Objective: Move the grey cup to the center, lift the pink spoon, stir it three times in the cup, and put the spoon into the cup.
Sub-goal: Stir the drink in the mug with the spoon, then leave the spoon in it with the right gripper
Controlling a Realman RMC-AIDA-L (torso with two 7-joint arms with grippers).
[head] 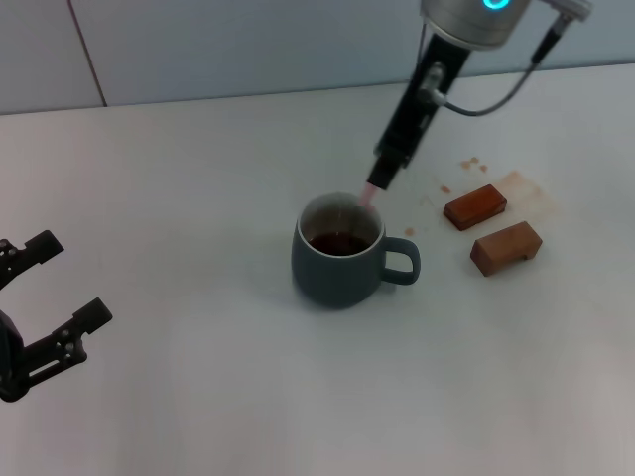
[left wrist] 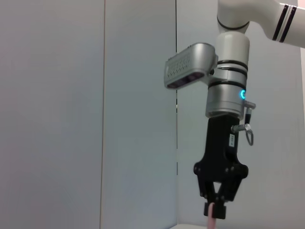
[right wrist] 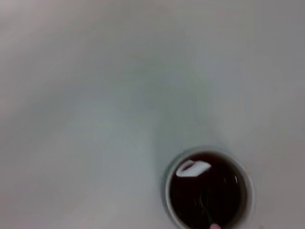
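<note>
Grey cup (head: pixel 337 266) mid-counter (head: pixel 198 198), right tool (head: pixel 381 179) at its one o'clock, clamped on pink spoon (head: pixel 368 197); left tool (head: pixel 45 307) spread wide at eight o'clock.

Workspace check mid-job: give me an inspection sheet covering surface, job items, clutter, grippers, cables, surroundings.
Surface: white table, brown stains near the blocks.
Job items: grey cup upright, dark liquid inside; pink spoon dipping into it.
Clutter: two brown wooden blocks beside the cup.
Grippers: right gripper shut on the spoon's handle; left gripper open, off to the side.
Cables: grey cable on the right arm.
Surroundings: pale wall panels.
</note>
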